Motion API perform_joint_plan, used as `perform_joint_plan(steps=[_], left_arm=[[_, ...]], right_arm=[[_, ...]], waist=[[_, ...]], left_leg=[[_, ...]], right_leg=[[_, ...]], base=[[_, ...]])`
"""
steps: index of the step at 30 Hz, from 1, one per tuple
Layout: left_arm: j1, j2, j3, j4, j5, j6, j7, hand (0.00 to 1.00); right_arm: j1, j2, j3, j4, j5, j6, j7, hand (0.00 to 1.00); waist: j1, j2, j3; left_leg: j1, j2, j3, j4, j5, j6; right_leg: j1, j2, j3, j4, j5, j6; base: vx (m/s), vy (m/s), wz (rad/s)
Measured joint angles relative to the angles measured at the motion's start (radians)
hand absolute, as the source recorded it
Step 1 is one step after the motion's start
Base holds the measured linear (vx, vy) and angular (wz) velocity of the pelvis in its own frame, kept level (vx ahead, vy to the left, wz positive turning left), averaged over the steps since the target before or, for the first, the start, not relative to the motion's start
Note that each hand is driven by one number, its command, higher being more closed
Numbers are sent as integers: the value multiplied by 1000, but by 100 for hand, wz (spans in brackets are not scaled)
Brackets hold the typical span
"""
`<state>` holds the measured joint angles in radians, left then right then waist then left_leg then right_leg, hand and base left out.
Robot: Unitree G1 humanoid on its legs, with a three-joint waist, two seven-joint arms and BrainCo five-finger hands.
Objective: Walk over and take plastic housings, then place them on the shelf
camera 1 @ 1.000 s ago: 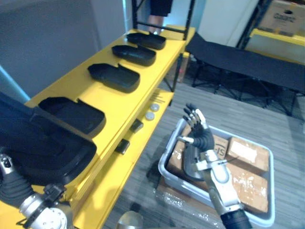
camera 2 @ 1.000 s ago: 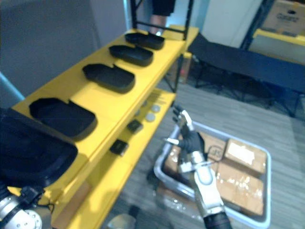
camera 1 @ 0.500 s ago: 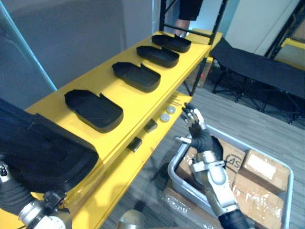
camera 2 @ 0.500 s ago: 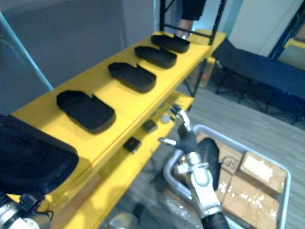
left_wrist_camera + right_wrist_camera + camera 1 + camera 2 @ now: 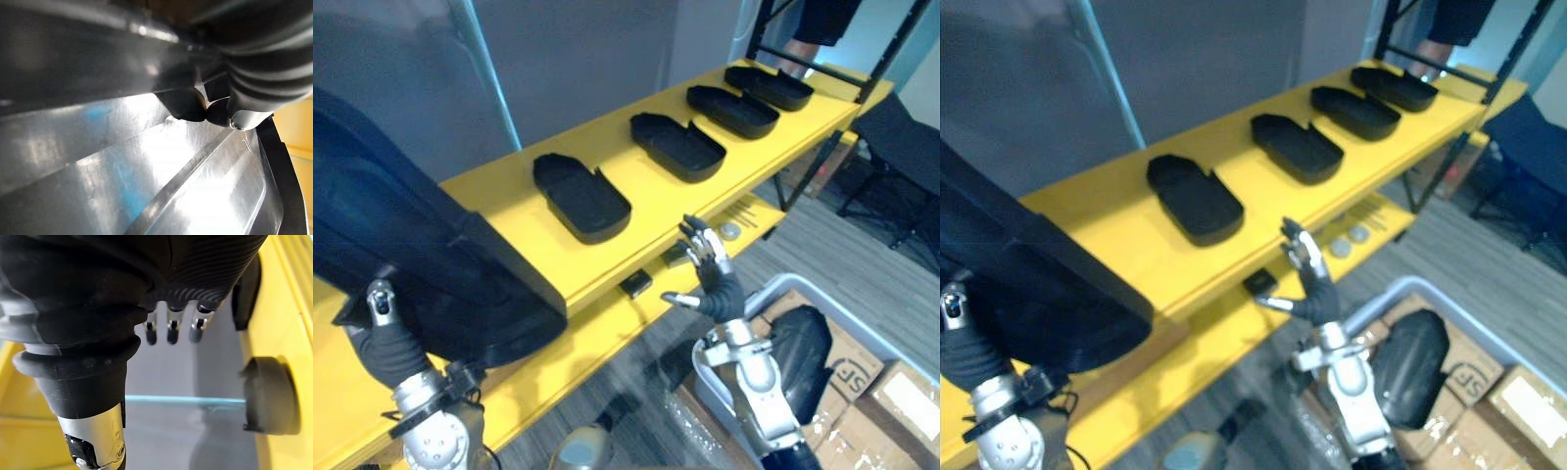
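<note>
Left eye view shows my left hand (image 5: 384, 338) holding a big black housing (image 5: 440, 264) at the near end of the yellow shelf (image 5: 509, 181). The thumb sits on the outside wall. In the left wrist view a dark tip presses on the inside, so the hand is pinching the wall. My right hand (image 5: 710, 279) is spread wide with nothing in it. It hangs by the lower shelf (image 5: 607, 323), above the grey bin (image 5: 710, 377).

Four more housings lie in a row on the shelf top. The nearest housing (image 5: 580, 196) is just past mine.

I think the job now is to set mine down. It looks tipped up, so I should level it first. Then I should lower it onto the bare yellow beside the nearest housing, not on top of it. I should let go only when it rests flat.
</note>
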<state>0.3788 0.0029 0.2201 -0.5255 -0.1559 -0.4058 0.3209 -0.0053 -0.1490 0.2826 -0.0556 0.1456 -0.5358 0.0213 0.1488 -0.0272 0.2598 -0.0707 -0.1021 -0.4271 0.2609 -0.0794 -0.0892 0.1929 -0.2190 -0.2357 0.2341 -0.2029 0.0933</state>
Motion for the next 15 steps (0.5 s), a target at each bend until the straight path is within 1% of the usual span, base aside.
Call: perform_joint_plan(steps=[1, 2, 3, 4, 5, 7, 8, 9, 10, 11, 12, 13, 14, 15], left_arm=[[1, 0, -6, 0, 1, 0, 1, 100], [5, 1, -10, 0, 9, 0, 6, 100], [8, 2, -10, 0, 13, 0, 12, 100], [8, 2, -16, 0, 33, 0, 28, 100], [7, 4, -33, -1, 59, 0, 53, 100], [7, 8, -38, -2, 62, 2, 69, 100], [7, 11, -34, -6, 70, 19, 87, 100], [7, 14, -32, -5, 80, 42, 105, 100], [8, 15, -31, -5, 82, 55, 109, 100], [9, 15, -27, -5, 78, 84, 110, 100], [12, 14, -24, -4, 70, 103, 109, 100], [15, 11, -24, -4, 52, 111, 107, 100], [17, 4, -24, -1, 28, 127, 100, 100], [16, -4, -23, 5, 7, 130, 90, 100]], right_arm=[[-1, 7, 6, -8, -7, -3, -1, 0], [4, 8, 13, -18, -25, -8, -1, 0], [7, 11, 17, -19, -34, -9, 0, 0], [11, 12, 21, -23, -43, -12, 2, 0], [17, 9, 24, -33, -42, -27, 6, 0], [22, 9, 25, -53, -42, -46, 14, 0], [22, 11, 29, -59, -42, -59, 27, 0], [21, 14, 35, -61, -41, -70, 34, 0], [21, 19, 37, -61, -40, -74, 41, 0], [18, 26, 41, -61, -39, -76, 46, 0], [11, 29, 54, -60, -39, -75, 44, 0], [5, 32, 59, -60, -41, -75, 44, 0], [-15, 32, 66, -57, -42, -73, 43, 0], [-23, 32, 65, -57, -44, -72, 38, 0]], waist=[[0, 0, 6], [-6, 7, 20], [-16, 5, 19], [-33, 2, 16], [-48, -1, 15], [-49, 1, 15], [-48, 1, 13], [-46, -4, 8], [-45, -8, 6], [-44, -12, 4], [-43, -15, 2], [-41, -15, 1], [-34, -10, -2], [-24, -6, -3]], left_leg=[[-4, 5, 22, 4, -5, 2], [-3, 18, 50, 10, -19, 3], [-8, 24, 59, 7, -18, 4], [-17, 34, 81, 1, -17, 5], [-16, 50, 115, -19, -15, 5], [-18, 54, 133, -27, -11, 10], [-17, 53, 137, -26, 0, 8], [-18, 48, 134, -25, 9, 9], [-18, 44, 128, -25, 10, 10], [-18, 35, 105, -24, 20, 10], [-20, 25, 76, -25, 29, -1], [-22, 21, 60, -25, 34, -4], [-32, 13, 24, -26, 49, -12], [-40, 12, 15, -29, 57, -16]], right_leg=[[1, 4, 10, -17, -14, -13], [-9, 11, 31, -27, -17, -2], [-15, 13, 36, -27, -17, 0], [-19, 15, 40, -30, -16, 1], [-20, 16, 41, -50, -16, 0], [-22, 15, 44, -60, -11, -6], [-18, 13, 43, -63, -6, -3], [-12, 10, 40, -62, 0, 3], [-10, 8, 36, -60, 2, 4], [5, 5, 6, -55, 3, 6], [23, 6, -26, -54, 5, 10], [30, 7, -46, -54, 4, 13], [51, 14, -101, -58, 4, 14], [58, 19, -126, -62, 4, 15]], base=[[-232, 61, -59], [-168, 38, -49], [-222, 46, -29], [-134, 29, 2], [-141, 35, 2], [-34, 37, -6], [14, 43, 0], [33, 33, 11], [66, -18, 38], [95, -55, 64], [93, -74, 74], [79, -99, 97], [53, -110, 93], [42, -105, 87]])
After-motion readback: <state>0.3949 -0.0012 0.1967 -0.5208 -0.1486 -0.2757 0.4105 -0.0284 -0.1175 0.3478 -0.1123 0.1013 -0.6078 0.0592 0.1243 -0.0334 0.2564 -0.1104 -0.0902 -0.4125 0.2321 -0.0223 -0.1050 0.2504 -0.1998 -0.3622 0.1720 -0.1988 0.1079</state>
